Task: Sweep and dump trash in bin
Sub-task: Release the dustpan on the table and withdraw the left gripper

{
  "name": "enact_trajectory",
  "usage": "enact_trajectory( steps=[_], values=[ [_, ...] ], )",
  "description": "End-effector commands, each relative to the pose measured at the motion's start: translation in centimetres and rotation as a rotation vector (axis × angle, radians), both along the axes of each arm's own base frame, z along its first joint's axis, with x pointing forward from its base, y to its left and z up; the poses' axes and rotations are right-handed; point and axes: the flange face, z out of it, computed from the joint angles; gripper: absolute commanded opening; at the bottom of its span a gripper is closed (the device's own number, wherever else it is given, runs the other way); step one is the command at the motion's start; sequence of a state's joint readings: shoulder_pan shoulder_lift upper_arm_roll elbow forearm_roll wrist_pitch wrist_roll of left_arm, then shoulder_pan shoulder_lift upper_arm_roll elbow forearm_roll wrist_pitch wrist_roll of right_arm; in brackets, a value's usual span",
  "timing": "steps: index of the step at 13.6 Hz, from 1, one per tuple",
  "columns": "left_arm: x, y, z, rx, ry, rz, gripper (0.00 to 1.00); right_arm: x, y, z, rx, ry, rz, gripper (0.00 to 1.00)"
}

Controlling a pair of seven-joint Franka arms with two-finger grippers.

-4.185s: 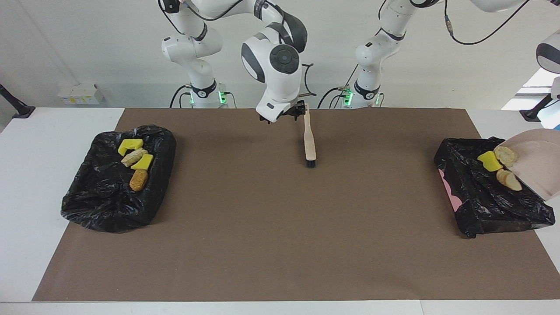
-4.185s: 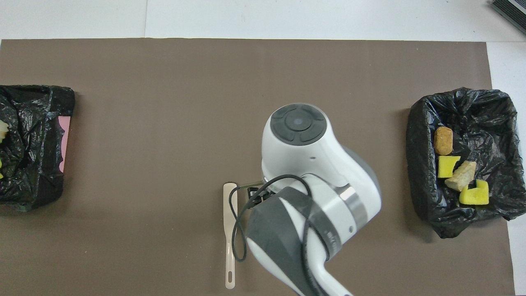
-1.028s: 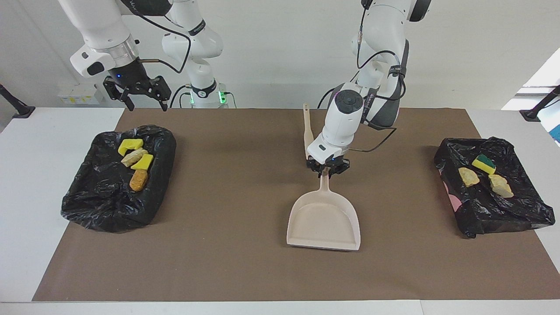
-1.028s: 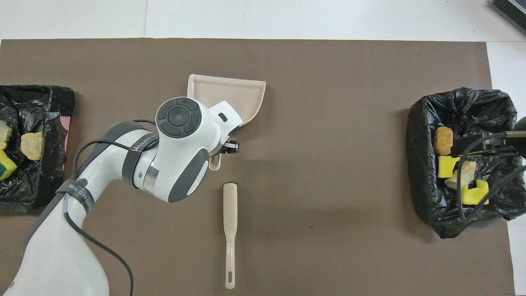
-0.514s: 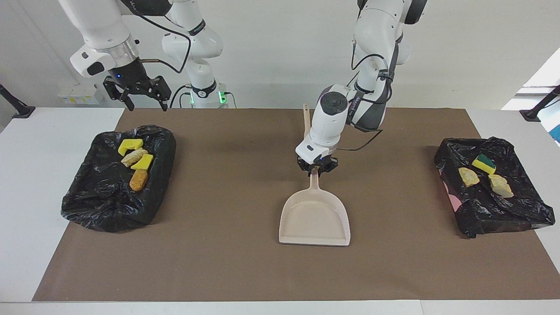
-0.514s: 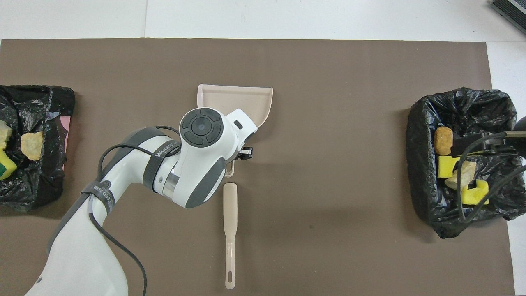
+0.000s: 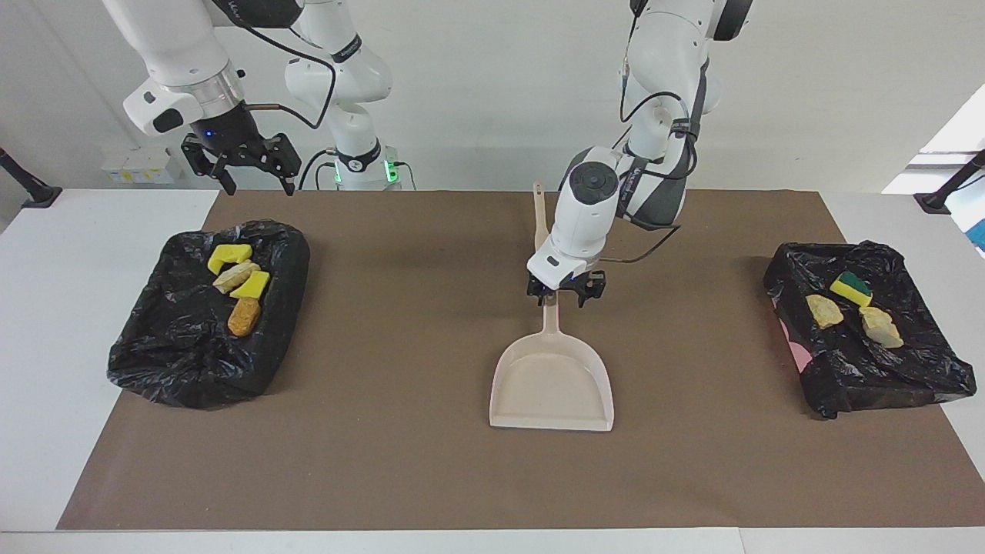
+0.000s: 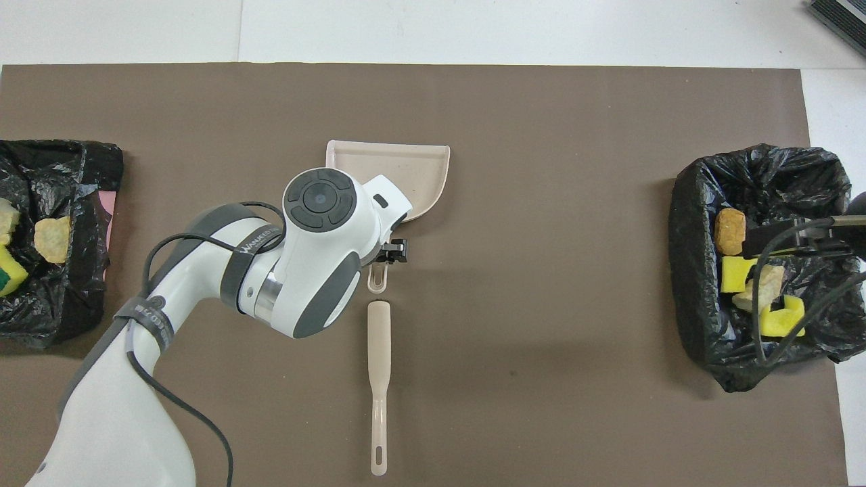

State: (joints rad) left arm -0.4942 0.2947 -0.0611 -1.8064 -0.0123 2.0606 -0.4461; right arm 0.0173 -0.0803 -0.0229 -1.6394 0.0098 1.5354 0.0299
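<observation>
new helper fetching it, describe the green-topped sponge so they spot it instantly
Go to the black-lined bin at the left arm's end of the table. Of the three scraps in it, the sponge lies nearest the robots: yellow with a dark green top, while its two neighbours are tan crusty lumps.

Bright, even, from overhead. Soft shadows on the brown mat (image 7: pixel 400 462). Sharp throughout; no glare or blur.

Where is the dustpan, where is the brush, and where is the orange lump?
dustpan (image 7: pixel 552 388), facing view, on the bare pan floor.
brush (image 8: pixel 379 352), overhead view, on the middle of its handle.
orange lump (image 7: pixel 244 317), facing view, on the middle of the lump.
</observation>
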Motion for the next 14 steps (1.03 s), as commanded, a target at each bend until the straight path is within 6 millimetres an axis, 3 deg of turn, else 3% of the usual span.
enact_trajectory(
  steps=[1, 4, 6, 9, 11, 13, 14],
  values=[
    [0.1, 5.4, 5.2, 0.019, 0.033, -0.034, 0.9, -0.5, 0.0, 0.1, 0.005, -0.013, -0.014, 1.0],
    [1.0, 15.5, 12.3, 0.001, -0.003, -0.086, 1.0, -0.5, 0.0, 0.1, 0.005, -0.013, -0.014, 1.0],
    [0.2, 21.9, 16.3, -0.004, -0.013, -0.141, 1.0, -0.5, 0.0, 0.1, 0.005, -0.013, -0.014, 1.0],
    [-0.6, 28.3, 21.3, -0.004, -0.081, -0.143, 1.0, -0.5, 0.0, 0.1, 0.005, -0.013, -0.014, 1.0],
    [-0.8, 31.0, 25.4, 0.001, -0.098, -0.107, 1.0, -0.5, 0.0, 0.1, 0.005, -0.014, -0.014, 1.0],
    [-0.4, 31.5, 28.4, 0.003, -0.101, -0.109, 1.0, -0.5, 0.0, 0.1, 0.005, -0.013, -0.014, 1.0],
    [-0.1, 31.5, 29.0, 0.0, -0.095, -0.109, 1.0, -0.5, -0.1, 0.1, 0.005, -0.014, -0.015, 1.0]
  ],
)
